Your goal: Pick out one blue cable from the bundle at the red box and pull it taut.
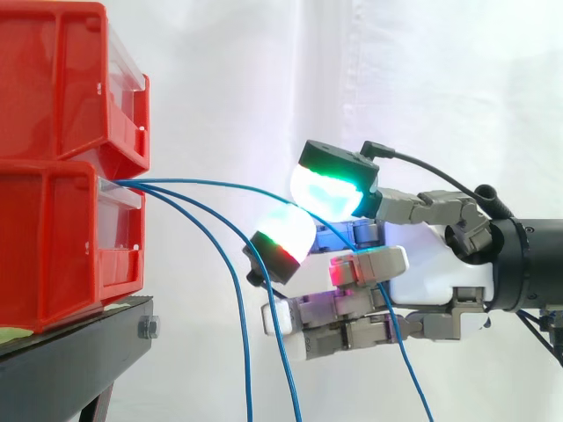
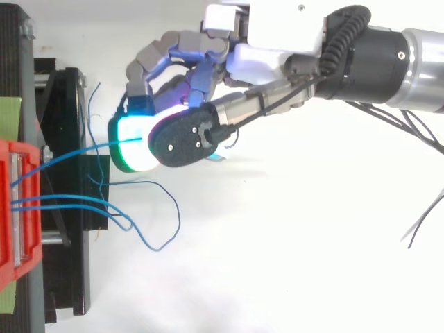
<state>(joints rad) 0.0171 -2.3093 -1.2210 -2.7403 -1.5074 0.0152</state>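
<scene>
Hand (image 1: 422,274) enters from the right, nearest the lens in the top view, glowing fingertips (image 1: 332,186) pinched on one blue cable (image 1: 211,183); other fingers folded lower down. Pinched cable runs nearly straight from the pads to the lower red bin (image 1: 53,246), its tail dropping below the hand. Cables counted: three, all leaving that bin. Two loose cables (image 1: 244,352) hang down just beside the black stand (image 1: 79,356), apart from the hand. Red bins counted: two, upper bin (image 1: 53,79) stacked on the lower. One stand carries both; white curtain (image 1: 264,70) behind
</scene>
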